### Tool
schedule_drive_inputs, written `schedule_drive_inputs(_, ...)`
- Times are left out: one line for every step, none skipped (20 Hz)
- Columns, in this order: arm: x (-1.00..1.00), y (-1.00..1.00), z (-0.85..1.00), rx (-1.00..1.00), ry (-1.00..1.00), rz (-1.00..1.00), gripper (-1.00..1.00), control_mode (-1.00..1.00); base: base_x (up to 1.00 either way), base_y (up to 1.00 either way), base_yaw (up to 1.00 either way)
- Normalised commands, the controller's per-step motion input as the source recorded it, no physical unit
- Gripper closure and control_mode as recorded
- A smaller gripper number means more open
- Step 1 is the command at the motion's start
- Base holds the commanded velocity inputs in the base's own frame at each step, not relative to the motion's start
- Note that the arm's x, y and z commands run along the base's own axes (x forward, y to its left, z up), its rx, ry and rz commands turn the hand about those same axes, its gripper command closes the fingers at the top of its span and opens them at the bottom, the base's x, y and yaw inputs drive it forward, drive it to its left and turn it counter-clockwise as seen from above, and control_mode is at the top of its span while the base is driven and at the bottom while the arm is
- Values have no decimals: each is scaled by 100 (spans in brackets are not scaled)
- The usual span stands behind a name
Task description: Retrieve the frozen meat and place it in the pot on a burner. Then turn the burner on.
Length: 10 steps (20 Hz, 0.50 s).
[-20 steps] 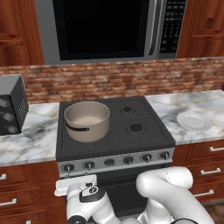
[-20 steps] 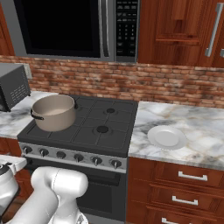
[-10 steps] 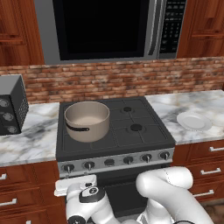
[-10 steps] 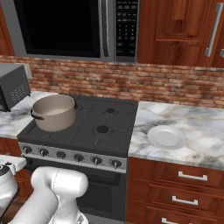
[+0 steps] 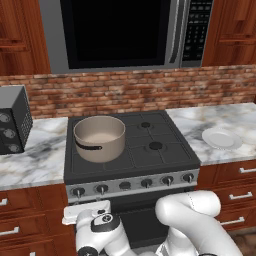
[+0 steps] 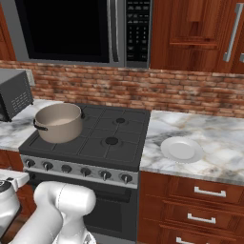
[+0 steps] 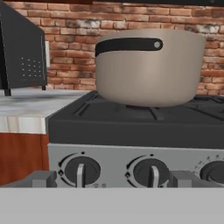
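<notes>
Facing: stove knobs, with the hand low in front of the range and looking level at its control panel.
Gripper: two grey finger tips rise at the bottom of the hand view, set well apart with nothing between them; it holds nothing.
Pot: straight ahead of and above the gripper, on the near-left burner of the stove, its dark handle turned toward the hand. In the left base view the pot shows a pale inside with no meat in it.
Frozen meat: I cannot find it on the cooktop, the marble counter or the white plate; where it lies cannot be told.
Change: none. Both base views match those of a second ago, so arm, base and pot have all stayed put.
Meaning for the task: judged from the empty pot and empty gripper, the retrieval is not yet done, and the knobs just ahead are for the last step only. The stillness suggests a pause, not progress.
Nearby: toaster oven to the left of the gripper, microwave above the range.
Risk: turning a knob now would heat an empty pot.
</notes>
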Motion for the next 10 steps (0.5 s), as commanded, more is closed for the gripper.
schedule_drive_inputs(0, 0, -5, 0, 0, 0, -100, -100, 0, 0, 0)
schedule_drive_inputs(0, 0, -6, 0, 0, 0, -100, -100, 0, 0, 0)
schedule_drive_inputs(0, 0, -6, 0, 0, 0, -100, -100, 0, 0, 0)
schedule_drive_inputs(0, 0, -4, 0, 0, 0, -100, -100, 0, 0, 0)
schedule_drive_inputs(0, 0, -3, 0, 0, 0, -100, -100, 0, 0, 0)
schedule_drive_inputs(0, 0, -1, 0, 0, 0, -100, -100, 0, 0, 0)
schedule_drive_inputs(0, 0, 0, 0, 0, 0, -100, -100, 0, 0, 0)
schedule_drive_inputs(0, 0, 0, 0, 0, 0, -100, -100, 0, 0, 0)
schedule_drive_inputs(0, 0, 0, 0, 0, 0, -100, -100, 0, 0, 0)
schedule_drive_inputs(0, 0, 0, 0, 0, 0, -100, -100, 0, 0, 0)
